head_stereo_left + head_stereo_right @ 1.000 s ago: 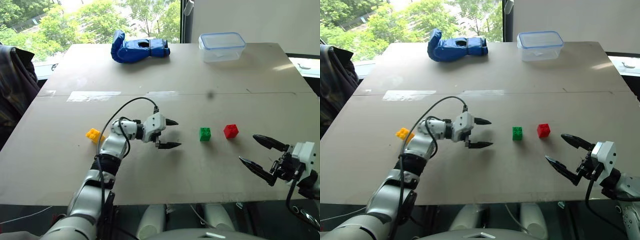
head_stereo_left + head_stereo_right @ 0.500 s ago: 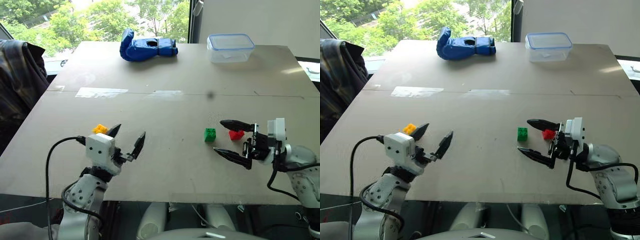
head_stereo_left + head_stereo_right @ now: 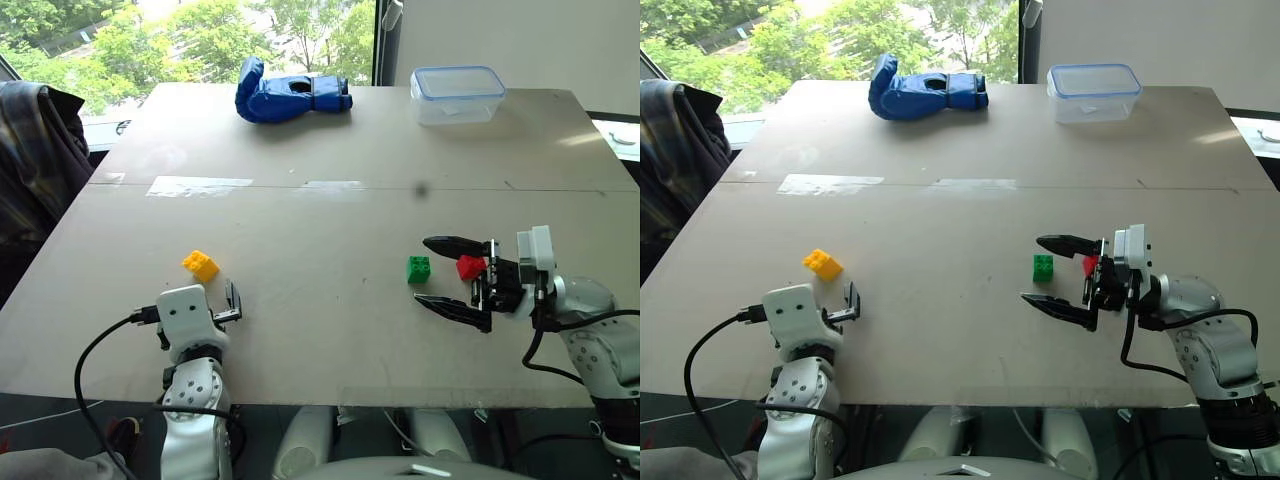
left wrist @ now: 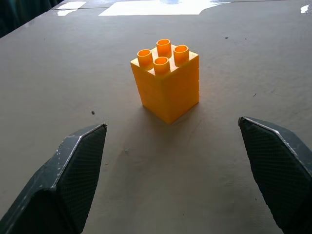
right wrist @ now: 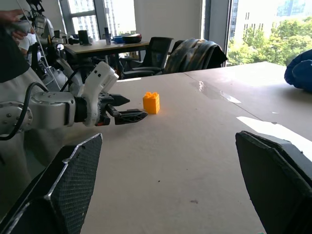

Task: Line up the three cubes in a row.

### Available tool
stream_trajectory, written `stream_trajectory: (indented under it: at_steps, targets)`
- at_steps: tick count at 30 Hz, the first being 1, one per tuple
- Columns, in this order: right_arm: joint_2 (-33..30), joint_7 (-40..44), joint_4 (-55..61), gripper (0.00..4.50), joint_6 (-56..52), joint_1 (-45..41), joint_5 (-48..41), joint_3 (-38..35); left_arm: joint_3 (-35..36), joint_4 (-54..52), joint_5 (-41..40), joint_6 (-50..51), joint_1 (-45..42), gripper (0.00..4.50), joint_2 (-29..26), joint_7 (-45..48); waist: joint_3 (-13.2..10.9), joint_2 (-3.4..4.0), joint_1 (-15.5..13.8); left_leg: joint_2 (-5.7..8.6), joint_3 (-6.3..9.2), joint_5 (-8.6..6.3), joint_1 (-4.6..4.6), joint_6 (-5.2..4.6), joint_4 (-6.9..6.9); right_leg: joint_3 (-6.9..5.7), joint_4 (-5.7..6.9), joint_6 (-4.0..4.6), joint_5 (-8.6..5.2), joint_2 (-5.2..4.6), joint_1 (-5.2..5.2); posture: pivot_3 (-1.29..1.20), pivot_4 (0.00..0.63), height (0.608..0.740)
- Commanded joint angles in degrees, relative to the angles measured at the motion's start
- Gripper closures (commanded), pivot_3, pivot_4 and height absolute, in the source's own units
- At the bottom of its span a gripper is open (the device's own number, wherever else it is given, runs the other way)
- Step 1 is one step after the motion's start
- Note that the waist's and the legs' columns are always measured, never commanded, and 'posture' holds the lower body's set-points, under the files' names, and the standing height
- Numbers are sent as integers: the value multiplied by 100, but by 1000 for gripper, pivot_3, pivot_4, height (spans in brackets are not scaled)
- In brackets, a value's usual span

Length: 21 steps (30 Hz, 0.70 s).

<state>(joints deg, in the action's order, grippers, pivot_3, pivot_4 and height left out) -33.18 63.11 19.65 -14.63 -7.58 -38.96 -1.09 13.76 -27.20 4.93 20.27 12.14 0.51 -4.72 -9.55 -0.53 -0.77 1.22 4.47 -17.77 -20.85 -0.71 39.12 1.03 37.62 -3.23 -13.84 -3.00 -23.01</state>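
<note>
i swung the left gripper (image 4: 175, 161) to the near side of the yellow brick (image 3: 201, 265), jaws wide and empty, right gripper (image 3: 448, 272) likewise open by red brick (image 3: 470, 267) and green brick (image 3: 419, 269).

My left gripper (image 3: 231, 303) sits lower left, fingers spread wide (and empty); my right gripper (image 3: 443, 272), centre right, points leftward, fingers apart.

Blue glove (image 3: 290, 92), clear box (image 3: 457, 95) on table (image 3: 320, 210)
</note>
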Motion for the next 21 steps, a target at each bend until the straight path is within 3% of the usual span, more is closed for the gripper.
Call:
stream_trajectory:
  at_steps: [1,7,21]
  targets:
    - [50,-98,284,0,27,33,-8,-21,51,272,107,-103,-383,51,-59,-273,0,0,-1,0,0,0,0,0,0,0,0,0,0,0,0,0,150,740]
    - [83,-275,347,0,4,-76,87,24,123,933,148,-3,-1235,51,87,-908,0,-1,-3,3,3,1,-1,1,0,-2,0,0,1,-4,-1,0,150,740]
    - [57,-361,348,0,32,-127,221,-11,350,1041,-7,205,-1573,51,467,-1705,1,-3,7,7,3,2,-4,4,0,-1,1,-1,1,-9,-4,0,150,740]
